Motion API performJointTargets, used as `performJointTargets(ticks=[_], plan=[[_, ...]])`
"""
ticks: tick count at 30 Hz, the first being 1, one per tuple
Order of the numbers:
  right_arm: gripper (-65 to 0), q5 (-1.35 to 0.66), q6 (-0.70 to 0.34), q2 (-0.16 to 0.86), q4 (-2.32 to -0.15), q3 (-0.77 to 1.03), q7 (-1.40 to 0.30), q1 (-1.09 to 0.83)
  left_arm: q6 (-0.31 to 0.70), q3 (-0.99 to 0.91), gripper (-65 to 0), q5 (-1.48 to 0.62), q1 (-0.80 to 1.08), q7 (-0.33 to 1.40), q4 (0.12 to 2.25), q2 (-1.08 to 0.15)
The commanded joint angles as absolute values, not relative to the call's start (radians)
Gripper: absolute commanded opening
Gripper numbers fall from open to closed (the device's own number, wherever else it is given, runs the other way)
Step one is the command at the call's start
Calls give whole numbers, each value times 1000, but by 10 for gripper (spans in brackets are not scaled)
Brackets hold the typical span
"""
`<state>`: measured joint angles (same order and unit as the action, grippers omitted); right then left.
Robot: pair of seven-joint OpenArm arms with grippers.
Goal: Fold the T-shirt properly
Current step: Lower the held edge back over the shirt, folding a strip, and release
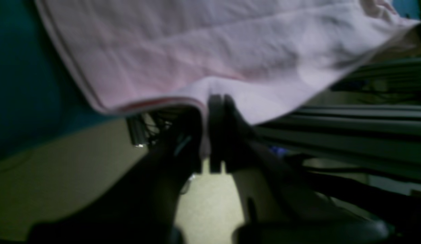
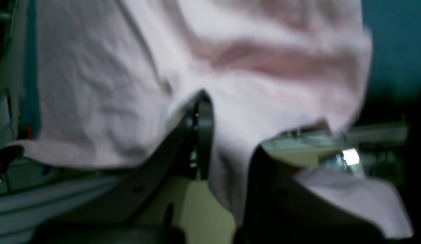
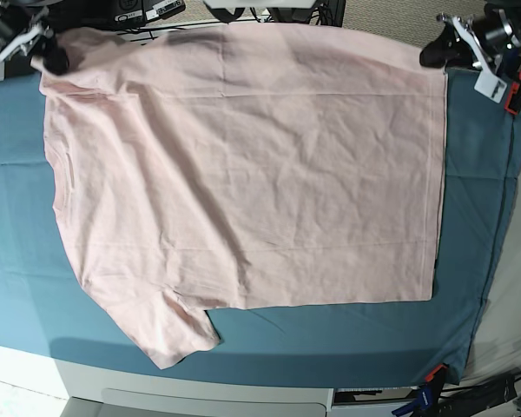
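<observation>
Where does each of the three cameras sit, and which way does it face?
Left wrist: behind the left gripper, looking along its dark fingers shut on the T-shirt edge.
Right wrist: behind the right gripper, looking along its fingers, shut on pink cloth draped over them.
Base: overhead, looking down on the shirt spread over the teal cloth; both grippers show at the far corners.
All three views share the T-shirt.

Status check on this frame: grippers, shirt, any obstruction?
Left gripper shut on T-shirt corner; right gripper shut on opposite corner. T-shirt spread on teal cloth, plain side up, unfolded. No obstruction seen.
</observation>
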<state>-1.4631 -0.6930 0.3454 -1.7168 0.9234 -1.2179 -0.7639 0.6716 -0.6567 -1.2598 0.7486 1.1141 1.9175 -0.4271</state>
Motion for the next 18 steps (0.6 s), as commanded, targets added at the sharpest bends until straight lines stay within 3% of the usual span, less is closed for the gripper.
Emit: performJointTargets(ticks=[1, 11, 18], plan=[[-650, -1464, -698, 360, -1731, 937, -1188, -754, 678, -666, -650, -1272, 744, 1089, 1930, -442], [-650, -1253, -698, 360, -1730, 918, -1099, -521, 625, -665, -650, -1113, 632, 977, 1929, -441], [-650, -1043, -698, 360, -1694, 739, -1010, -401, 625, -664, -650, -1093, 578, 966, 1929, -441]])
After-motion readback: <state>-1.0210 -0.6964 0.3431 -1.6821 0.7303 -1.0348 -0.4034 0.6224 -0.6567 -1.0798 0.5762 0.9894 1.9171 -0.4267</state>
